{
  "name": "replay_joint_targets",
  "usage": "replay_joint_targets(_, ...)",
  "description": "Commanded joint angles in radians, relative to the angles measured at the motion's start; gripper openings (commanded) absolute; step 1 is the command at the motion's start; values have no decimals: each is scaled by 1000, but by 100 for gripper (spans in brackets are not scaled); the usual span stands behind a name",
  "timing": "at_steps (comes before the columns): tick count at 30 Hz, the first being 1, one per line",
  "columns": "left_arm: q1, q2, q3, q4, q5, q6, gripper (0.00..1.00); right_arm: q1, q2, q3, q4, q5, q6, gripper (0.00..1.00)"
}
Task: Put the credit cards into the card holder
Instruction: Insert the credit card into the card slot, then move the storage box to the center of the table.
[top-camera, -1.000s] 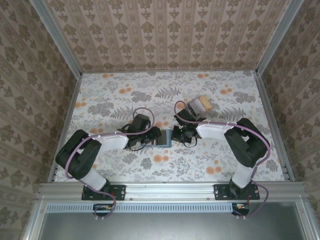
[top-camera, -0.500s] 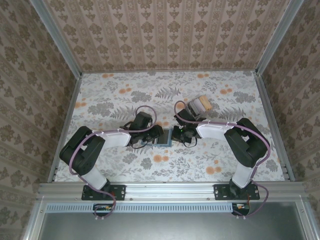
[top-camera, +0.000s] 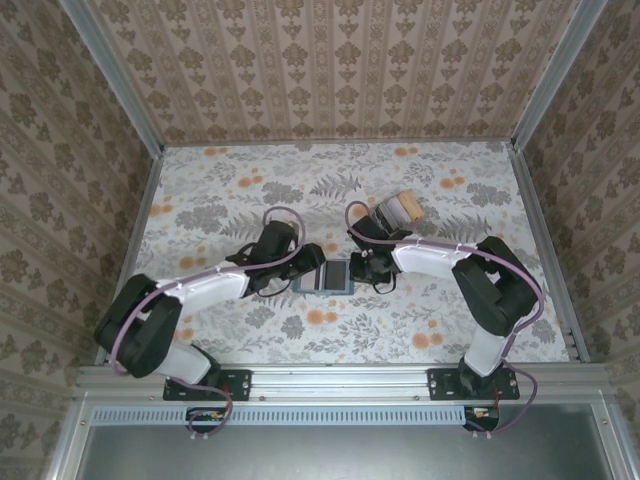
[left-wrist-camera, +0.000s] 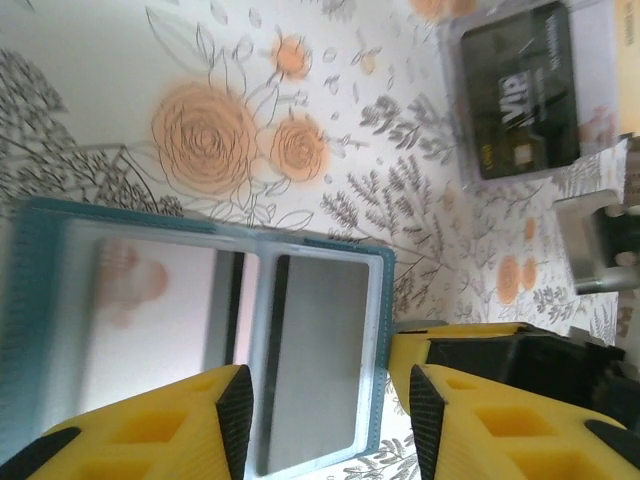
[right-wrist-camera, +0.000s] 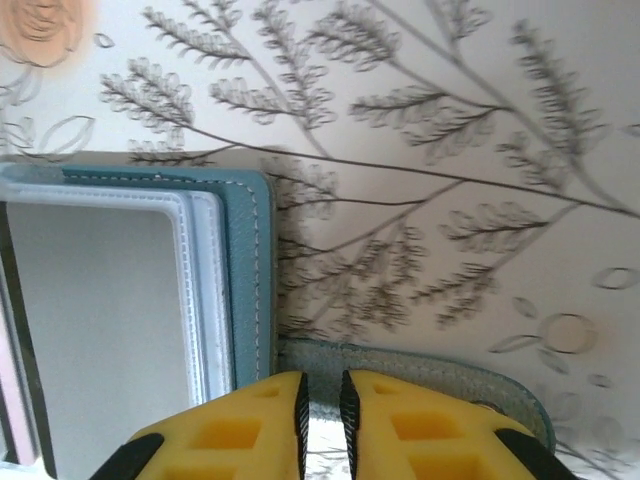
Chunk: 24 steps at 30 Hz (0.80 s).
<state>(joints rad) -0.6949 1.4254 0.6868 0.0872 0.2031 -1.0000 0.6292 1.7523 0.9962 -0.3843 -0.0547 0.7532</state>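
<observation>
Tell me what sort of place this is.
Probably a staged robot test cell, not a real room: wallpapered walls boxed in an aluminium frame, a floral-papered table, and a left arm and right arm bolted to the near rail.

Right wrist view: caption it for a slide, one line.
Right pincer, fingers nearly together, poised at the flap of the open teal card holder on floral tabletop.

Floral tabletop (top-camera: 230, 200); damask-patterned walls (top-camera: 340, 60); aluminium frame rails (top-camera: 330, 380).

card holder (top-camera: 325, 277) mid-table (top-camera: 200, 190), card box (top-camera: 397, 209) behind, rightward
</observation>
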Motion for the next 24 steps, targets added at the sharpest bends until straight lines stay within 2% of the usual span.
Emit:
replay_joint_targets(1,26,-55,-3,-97,-68,49,49,-17,-53,7,-101,43,-101,25)
replay_joint_targets(3,48,-75,-9,-106,-67,58,49,-18,-100,21,-111,27,-131,26)
replay_joint_targets(5,68,-94,-15,-116,-67,66,51,-29,-160,38,-123,27,-161,36)
replay_joint_targets(7,81,-104,-24,-113,-63,69,52,-57,-203,65,-147,39,-187,40)
replay_joint_targets(9,86,-109,-28,-100,-53,76,54,-108,-228,98,-181,47,-229,42)
replay_joint_targets(12,88,-111,-15,-106,-47,101,58,-222,-231,165,-223,70,-280,56)
replay_joint_targets(14,89,-114,-3,-116,-49,120,63,-309,-208,207,-223,65,-318,68)
replay_joint_targets(16,92,-125,3,-121,-56,134,67,-381,-167,258,-226,40,-344,73)
replay_joint_targets(20,101,-160,19,-146,-83,177,76,-489,-60,369,-241,-35,-368,77)
replay_joint_targets(24,112,-205,27,-192,-140,208,86,-533,35,472,-271,-77,-416,82)
